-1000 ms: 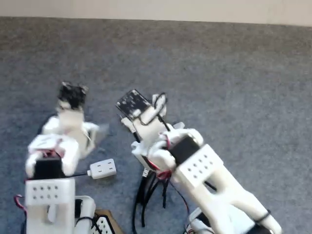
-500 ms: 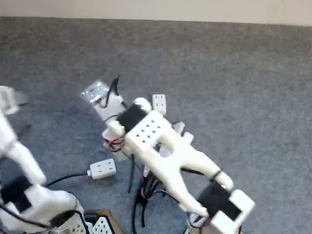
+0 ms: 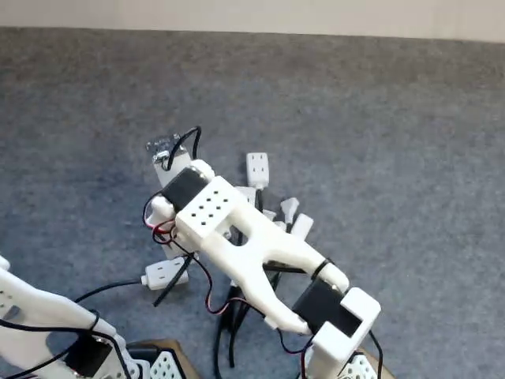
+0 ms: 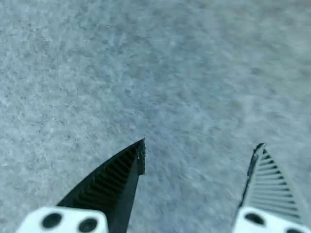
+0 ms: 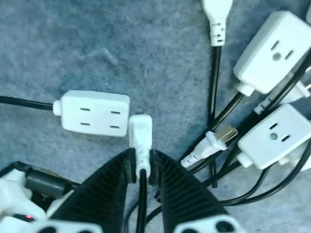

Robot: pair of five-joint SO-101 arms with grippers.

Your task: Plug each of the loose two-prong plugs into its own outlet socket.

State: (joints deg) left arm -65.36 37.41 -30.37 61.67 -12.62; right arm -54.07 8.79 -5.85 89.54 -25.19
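Two grippers are seen over a grey carpet (image 3: 379, 118). The right gripper (image 5: 142, 154) is closed on a white plug (image 5: 141, 130), which is pinched between the black fingers (image 5: 109, 189), with its black cord running back between them. This plug is held just beside one end of the outlet (image 5: 92, 112) (the flat white one, with its own black cord at the opposite end). Whether plug and outlet touch cannot be told, and the prongs of the held plug are hidden.

A second plug (image 5: 210, 144), with brass prongs showing, is laid on the carpet farther from the outlet, beyond the held plug, among black cords (image 5: 214, 73). Two larger sockets (image 5: 274, 51) are placed even farther from the outlet on that same side, and a third plug (image 5: 217, 12) is seen between them and the outlet.

The left gripper (image 4: 200, 150) is spread wide above the carpet, and nothing is held between its fingers.
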